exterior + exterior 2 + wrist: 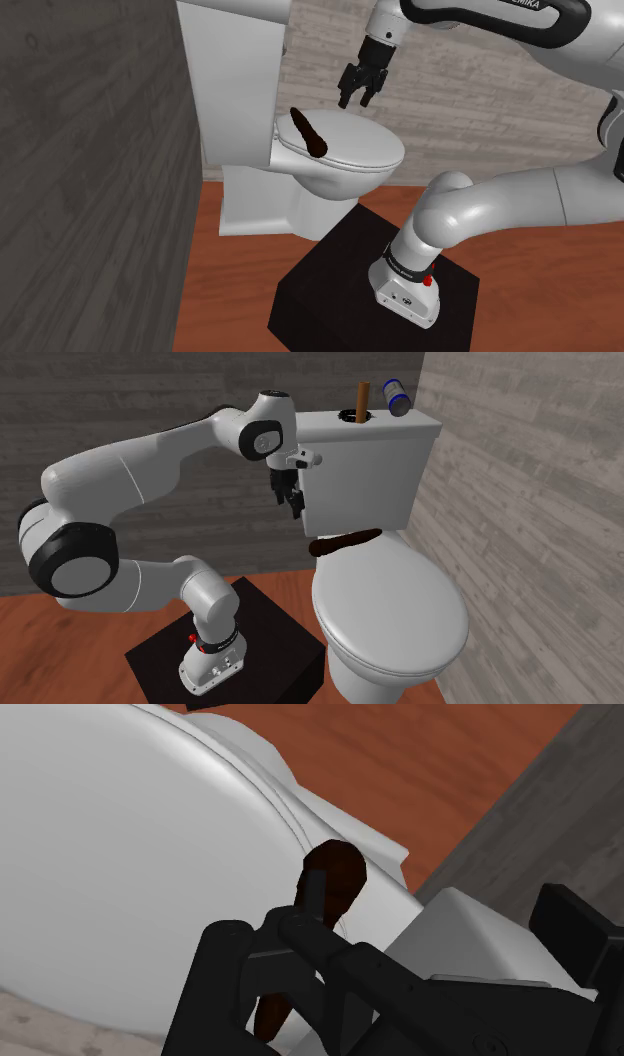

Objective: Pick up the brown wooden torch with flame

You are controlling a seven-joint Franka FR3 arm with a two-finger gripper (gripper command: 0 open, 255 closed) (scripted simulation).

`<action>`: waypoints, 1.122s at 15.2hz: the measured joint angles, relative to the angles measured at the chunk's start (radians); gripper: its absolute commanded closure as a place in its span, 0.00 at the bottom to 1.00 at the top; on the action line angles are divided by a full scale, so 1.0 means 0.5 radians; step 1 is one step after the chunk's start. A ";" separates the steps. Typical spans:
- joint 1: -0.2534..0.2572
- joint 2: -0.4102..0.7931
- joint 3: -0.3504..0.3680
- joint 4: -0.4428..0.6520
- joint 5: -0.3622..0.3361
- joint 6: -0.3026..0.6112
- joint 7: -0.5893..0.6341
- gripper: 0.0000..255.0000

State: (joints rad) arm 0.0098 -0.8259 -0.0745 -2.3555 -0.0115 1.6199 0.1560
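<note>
Grey plank walls [90,170]; reddish wood floor [240,280].
White toilet [320,190], lid [365,150] down, tank [370,462] behind.
White arm [500,200] rises from black stand [330,290], arcs over toilet.
Torch [308,133]: dark brown, lying flat on lid at the rear, just in front of tank, crosswise in the second ext. view, thicker and darker end twd that view's left.
Gripper [358,103]: black, pointing down, above lid, near torch on the shoulder view's right and higher. Fingers apart, nothing between them, no contact w/ torch. In the wrist view, torch shows just past the fingers.
On tank top: brown stick [363,400] upright; blue-and-white can [397,394] beside it.
</note>
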 measured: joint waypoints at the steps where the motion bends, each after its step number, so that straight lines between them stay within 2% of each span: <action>1: 0.000 0.000 0.000 0.000 0.000 0.000 0.000 0.00; 4: -0.016 0.103 -0.032 -0.020 0.004 0.138 0.008 0.00; 10: -0.054 0.432 -0.143 -0.052 0.030 0.549 0.002 0.00; 17: -0.065 0.898 -0.278 0.067 0.133 0.950 -0.038 0.00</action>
State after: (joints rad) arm -0.0227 -0.3768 -0.2134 -2.3218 0.0552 2.0950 0.1370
